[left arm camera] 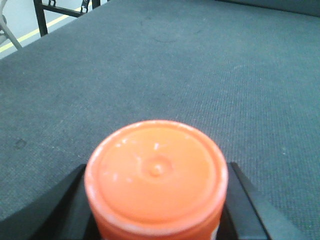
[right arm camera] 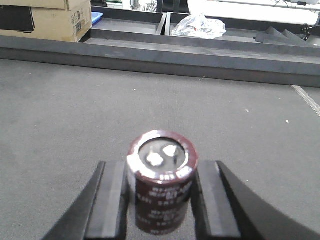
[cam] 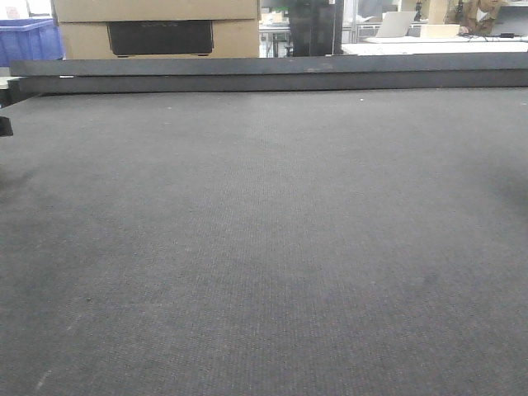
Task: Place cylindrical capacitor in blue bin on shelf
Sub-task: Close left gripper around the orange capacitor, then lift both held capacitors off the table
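The cylindrical capacitor is a dark maroon can with white print and two pale terminals on its top. It stands upright between the black fingers of my right gripper, which is shut on it just above the dark grey tabletop. My left gripper is shut on a round orange-capped container that fills the lower part of the left wrist view. The shelf is out of view. Only a bit of my left gripper shows in the front view.
A raised dark ledge runs along the table's far edge. Behind it sit cardboard boxes and a blue plastic crate at the far left. A crumpled white plastic bag lies beyond the ledge.
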Controlling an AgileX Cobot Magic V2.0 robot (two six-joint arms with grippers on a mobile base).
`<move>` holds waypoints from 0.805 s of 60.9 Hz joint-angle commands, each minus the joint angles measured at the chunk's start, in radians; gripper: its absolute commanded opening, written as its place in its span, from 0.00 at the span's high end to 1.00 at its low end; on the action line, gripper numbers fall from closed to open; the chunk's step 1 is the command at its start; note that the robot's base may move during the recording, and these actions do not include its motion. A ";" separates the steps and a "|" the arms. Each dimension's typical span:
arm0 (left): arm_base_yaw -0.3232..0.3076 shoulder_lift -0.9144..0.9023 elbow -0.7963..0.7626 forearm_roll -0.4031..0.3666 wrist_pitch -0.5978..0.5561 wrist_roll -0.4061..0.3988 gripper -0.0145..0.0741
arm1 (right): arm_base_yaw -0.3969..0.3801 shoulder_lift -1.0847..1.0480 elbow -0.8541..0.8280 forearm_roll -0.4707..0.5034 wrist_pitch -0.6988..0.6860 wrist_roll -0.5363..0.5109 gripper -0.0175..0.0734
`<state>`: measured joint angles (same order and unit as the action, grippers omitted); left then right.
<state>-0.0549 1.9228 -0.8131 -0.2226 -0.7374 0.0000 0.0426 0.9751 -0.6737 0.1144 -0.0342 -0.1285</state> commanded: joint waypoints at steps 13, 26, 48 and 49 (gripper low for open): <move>-0.001 -0.140 -0.052 0.100 0.353 0.000 0.96 | 0.001 -0.009 -0.003 -0.005 0.049 -0.003 0.99; -0.001 -0.368 -0.121 0.184 0.725 0.000 0.96 | 0.001 -0.009 -0.017 -0.005 0.176 -0.003 0.99; -0.014 -0.690 -0.228 0.223 1.143 0.025 0.96 | 0.001 -0.009 -0.187 0.001 0.455 -0.003 0.99; -0.016 -0.706 -0.234 0.223 1.162 0.025 0.96 | 0.001 -0.009 -0.201 0.001 0.466 -0.003 0.99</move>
<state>-0.0580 1.2819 -1.0185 -0.0086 0.3472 0.0148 0.0426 0.9751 -0.8177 0.1144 0.3837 -0.1285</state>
